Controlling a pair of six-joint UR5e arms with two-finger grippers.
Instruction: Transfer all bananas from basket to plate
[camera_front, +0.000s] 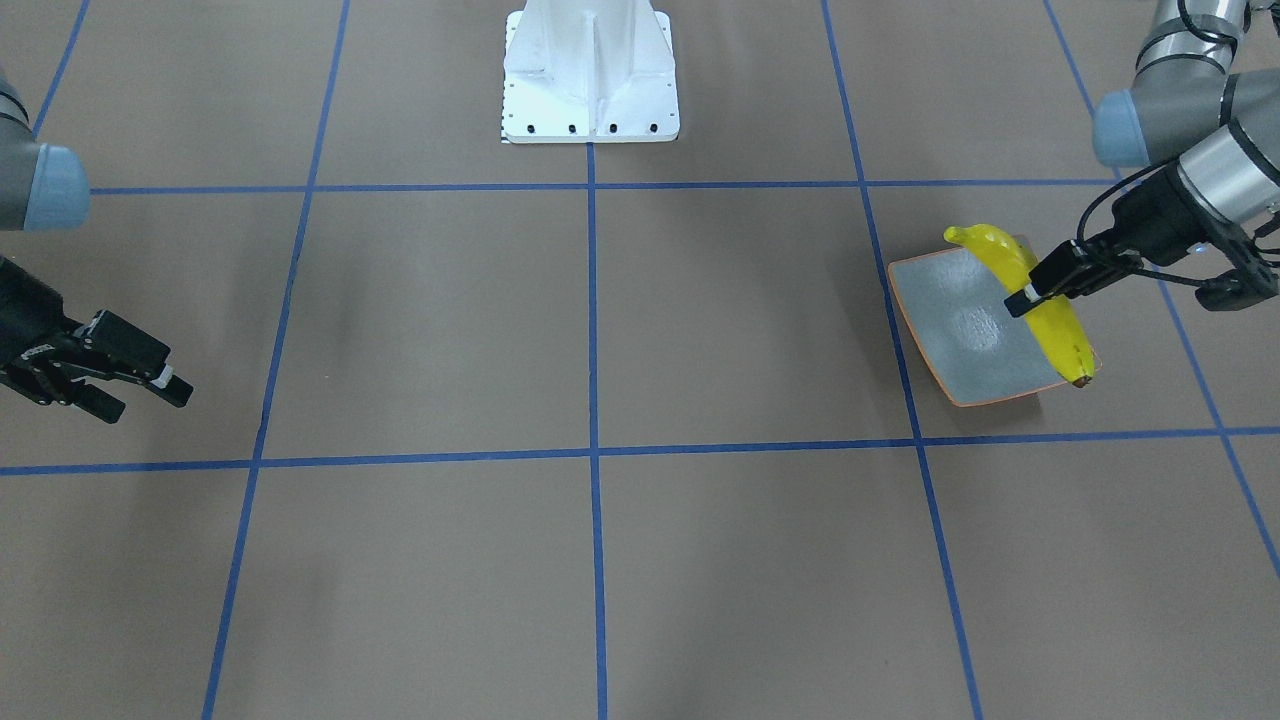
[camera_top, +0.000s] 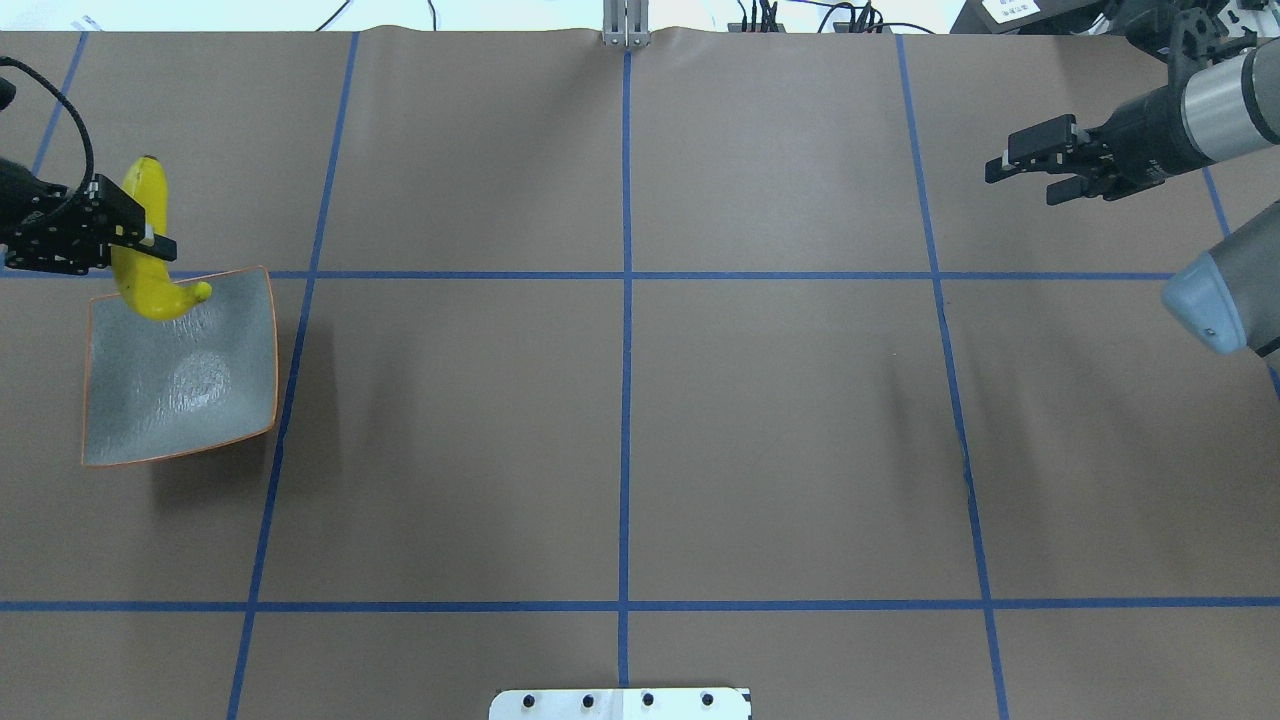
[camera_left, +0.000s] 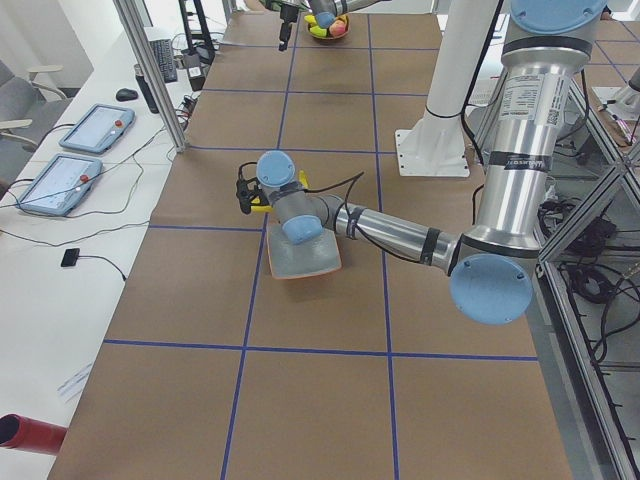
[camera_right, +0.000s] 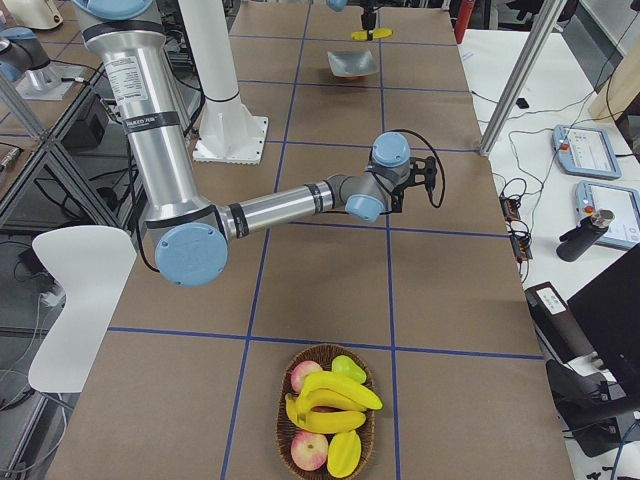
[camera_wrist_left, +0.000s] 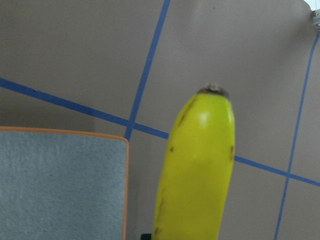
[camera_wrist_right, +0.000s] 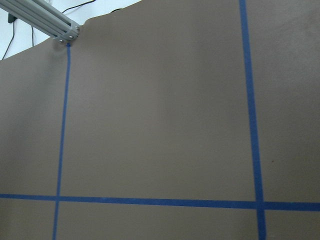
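Observation:
My left gripper (camera_top: 150, 243) is shut on a yellow banana (camera_top: 143, 272) and holds it over the far edge of the grey-blue plate (camera_top: 180, 380). The front-facing view shows the banana (camera_front: 1055, 320) lying along the side of the plate (camera_front: 960, 330) nearest that arm, with the left gripper (camera_front: 1028, 296) across its middle. In the left wrist view the banana (camera_wrist_left: 200, 170) fills the centre beside a plate corner (camera_wrist_left: 60, 185). More bananas (camera_right: 335, 400) lie in the wicker basket (camera_right: 283, 430). My right gripper (camera_top: 1012, 166) hangs open and empty, far from the basket.
The basket also holds red apples (camera_right: 308, 375) and a yellow-green fruit (camera_right: 345, 455). The robot's white base (camera_front: 590, 75) stands at the table's middle edge. Blue tape lines cross the brown table (camera_top: 620, 400). Tablets and cables lie on a side bench (camera_left: 80, 150).

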